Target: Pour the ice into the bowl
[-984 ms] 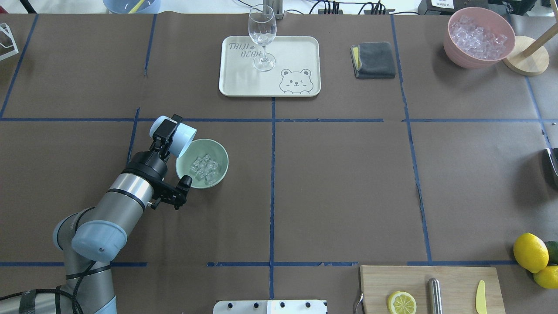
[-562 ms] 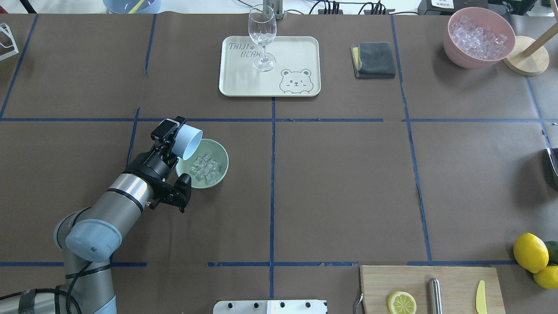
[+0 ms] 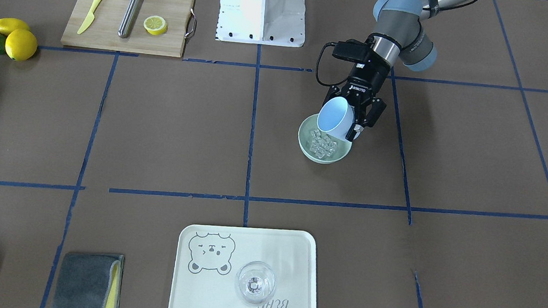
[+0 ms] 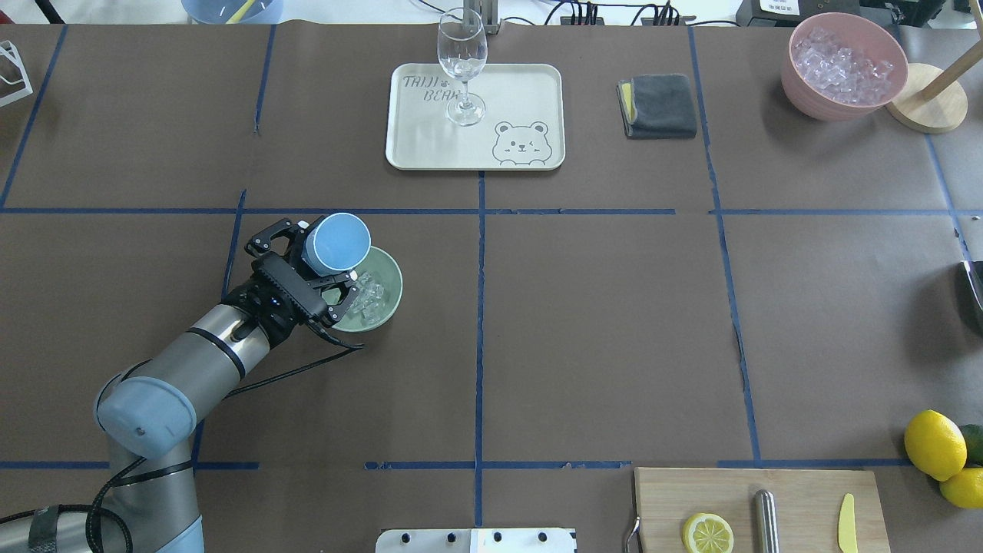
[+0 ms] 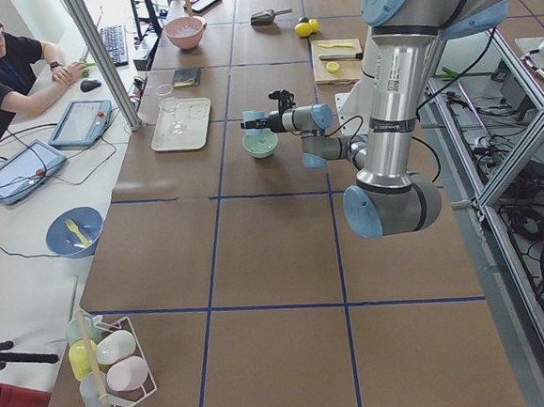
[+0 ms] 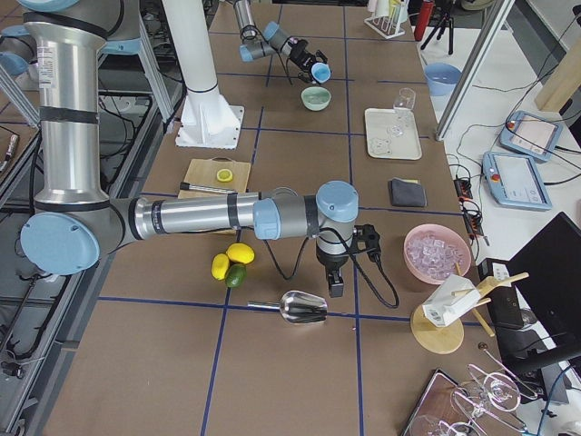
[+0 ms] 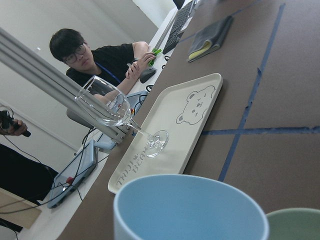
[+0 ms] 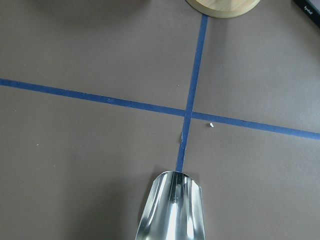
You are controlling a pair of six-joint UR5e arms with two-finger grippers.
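One bench, covered in brown paper and ruled with blue tape, is entered as the carrying surface.

Two arms are listed.
- The left arm is recorded with its jaws closed on the sides of a light blue cup. The cup is held clear of the bench, mouth turned upward and slightly tilted.
- The right arm is stretched low over the bench at the robot's right end. Whether its jaws are parted or closed cannot be told.

One wooden cutting board is placed well apart from the left jaws, at the robot's edge of the bench.

One pale tray with a bear drawing is placed well beyond the left jaws, away from the robot.

One pink bowl, filled with clear cubes, is placed far from the left jaws, at the far right corner.

One mint-green bowl is set on the bench directly beneath the left jaws. Its rim is partly covered by the held cup in the overhead view.

One metal scoop is seen lying on the bench near the right jaws.

One wine glass is stood upright on the tray.

One small heap of ice, in clear cubes, is lodged inside the mint-green bowl, below and just beside the left jaws.
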